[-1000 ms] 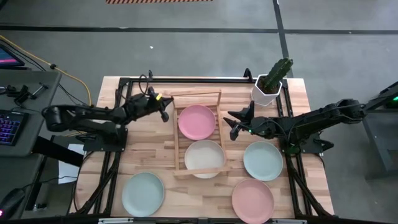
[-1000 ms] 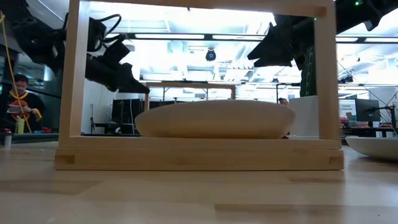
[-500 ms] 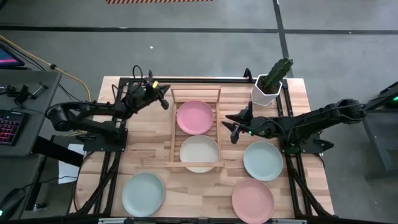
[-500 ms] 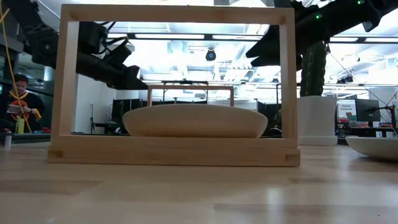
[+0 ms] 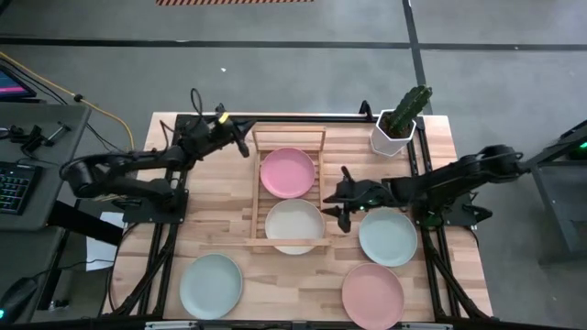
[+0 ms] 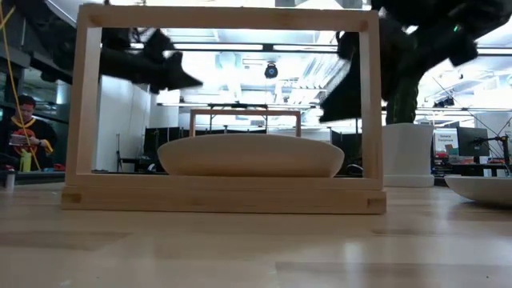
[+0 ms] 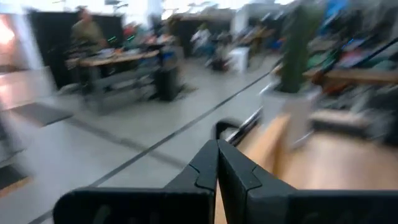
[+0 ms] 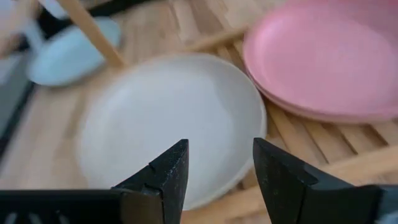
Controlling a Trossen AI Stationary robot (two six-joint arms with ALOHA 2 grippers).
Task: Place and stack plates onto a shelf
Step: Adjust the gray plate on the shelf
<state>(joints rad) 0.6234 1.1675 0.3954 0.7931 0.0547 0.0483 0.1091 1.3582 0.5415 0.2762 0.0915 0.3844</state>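
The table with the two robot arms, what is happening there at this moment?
Two arms are loading plates onto a wooden shelf. A pink plate and a cream plate lie in it side by side. The right gripper hovers open at the cream plate's edge, holding nothing. The left gripper, shut and empty, is beside the shelf's far corner. Two mint plates and another pink plate wait on the table.

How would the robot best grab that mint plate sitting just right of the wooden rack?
Probably by its rim: the mint plate lies flat and shallow, so only the thin edge fits between fingers. The open right gripper hovers nearest, so the rack-facing edge, approached from above, looks easiest.
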